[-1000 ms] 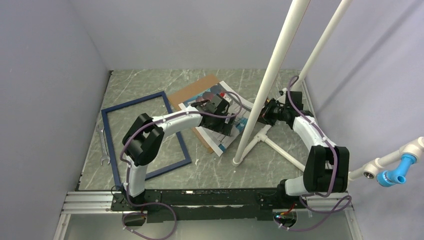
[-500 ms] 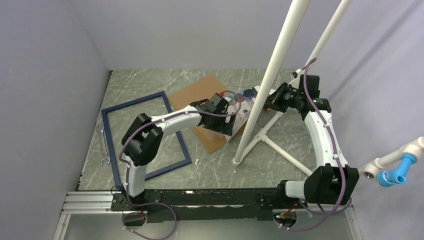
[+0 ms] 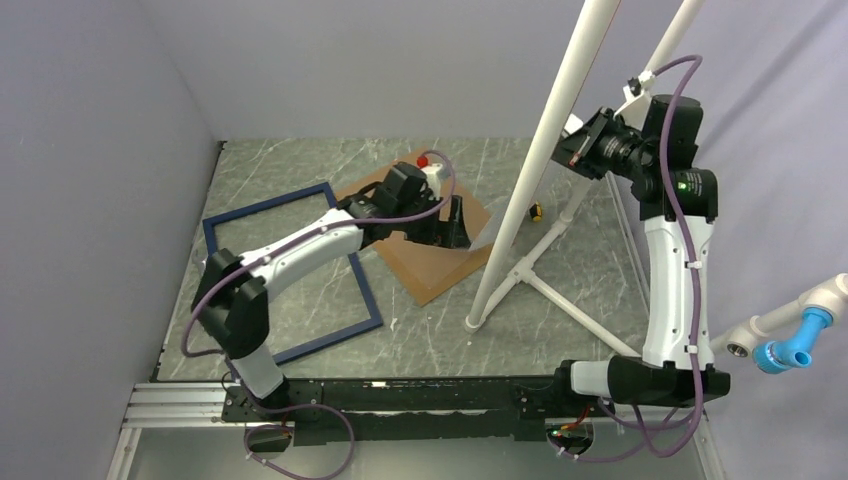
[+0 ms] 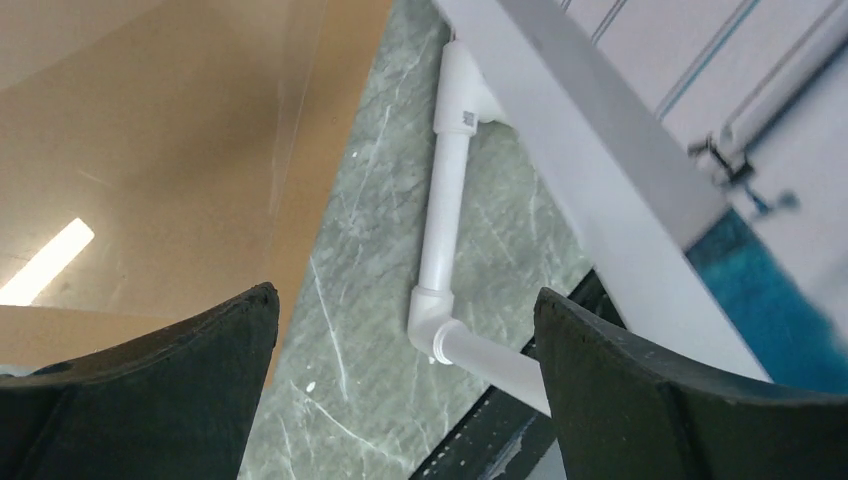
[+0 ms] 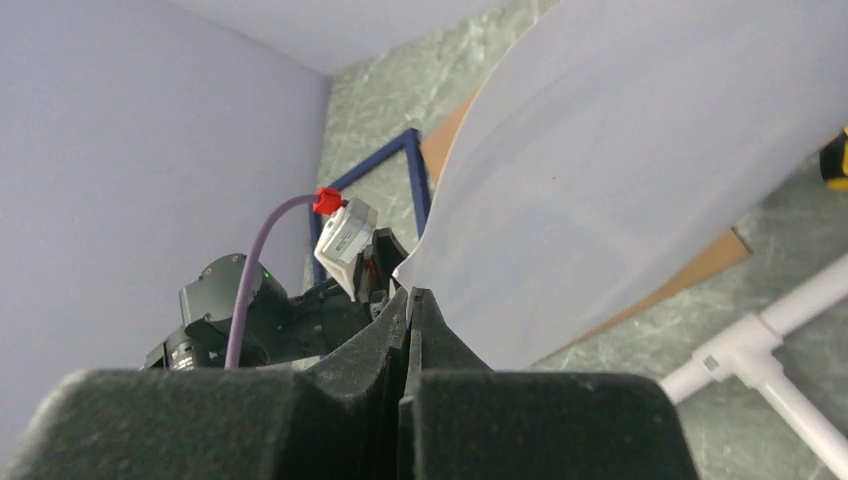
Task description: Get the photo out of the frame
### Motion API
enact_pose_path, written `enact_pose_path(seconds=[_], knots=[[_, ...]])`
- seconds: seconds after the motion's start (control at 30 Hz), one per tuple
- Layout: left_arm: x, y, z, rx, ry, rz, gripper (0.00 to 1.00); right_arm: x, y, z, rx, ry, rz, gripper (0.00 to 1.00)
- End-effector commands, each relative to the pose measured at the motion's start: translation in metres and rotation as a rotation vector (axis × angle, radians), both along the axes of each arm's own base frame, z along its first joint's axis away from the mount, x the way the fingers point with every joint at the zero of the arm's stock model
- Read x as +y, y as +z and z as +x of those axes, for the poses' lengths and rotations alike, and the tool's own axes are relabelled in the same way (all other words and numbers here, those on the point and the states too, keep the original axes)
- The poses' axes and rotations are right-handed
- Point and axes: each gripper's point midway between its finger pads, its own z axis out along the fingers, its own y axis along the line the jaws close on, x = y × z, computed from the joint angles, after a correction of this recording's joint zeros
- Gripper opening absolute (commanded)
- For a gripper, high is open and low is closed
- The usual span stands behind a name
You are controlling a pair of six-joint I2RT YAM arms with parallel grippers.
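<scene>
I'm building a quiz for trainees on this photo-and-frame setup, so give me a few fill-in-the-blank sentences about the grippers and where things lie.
1. The right gripper is ___ on the pale rectangular photo print.
2. The left gripper has its jaws ___ by the edge of the flat brown backing board.
3. In the top view, the thin navy-blue rectangular frame lies to the ___ of that board.
Missing words: shut; open; left.

I can't read any text from here. The white pipe fitting carries a small grey printed patch, but it's too blurred to make out.
</scene>
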Motion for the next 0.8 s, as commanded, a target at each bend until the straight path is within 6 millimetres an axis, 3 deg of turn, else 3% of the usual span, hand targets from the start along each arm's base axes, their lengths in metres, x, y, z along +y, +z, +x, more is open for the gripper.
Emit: enact_pose_path(seconds=[0.0, 0.1, 0.17, 0.47, 0.57, 0.7, 0.77], knots=[[0.011, 0.051, -0.003, -0.046, 0.015, -0.154, 0.99, 0.018, 0.030, 0.002, -0.057, 0.085, 0.041, 0.00], [0.030, 0.064, -0.004, -0.074, 0.049, -0.172, 0.99, 0.035, 0.058, 0.010, -0.119, 0.138, 0.065, 0.00], [0.044, 0.068, -0.006, -0.090, 0.080, -0.166, 0.99, 0.057, 0.071, 0.015, -0.149, 0.186, 0.068, 0.00], [0.113, 0.086, -0.016, -0.185, 0.247, -0.117, 0.99, 0.145, 0.066, 0.072, -0.171, 0.376, 0.215, 0.00], [0.139, 0.084, -0.022, -0.206, 0.333, -0.080, 0.99, 0.171, 0.077, 0.078, -0.173, 0.438, 0.279, 0.00], [0.164, 0.078, -0.033, -0.236, 0.404, -0.070, 0.99, 0.180, 0.094, 0.078, -0.202, 0.466, 0.350, 0.00], [0.172, 0.076, -0.040, -0.236, 0.412, -0.078, 1.00, 0.174, 0.084, 0.083, -0.192, 0.431, 0.352, 0.00]])
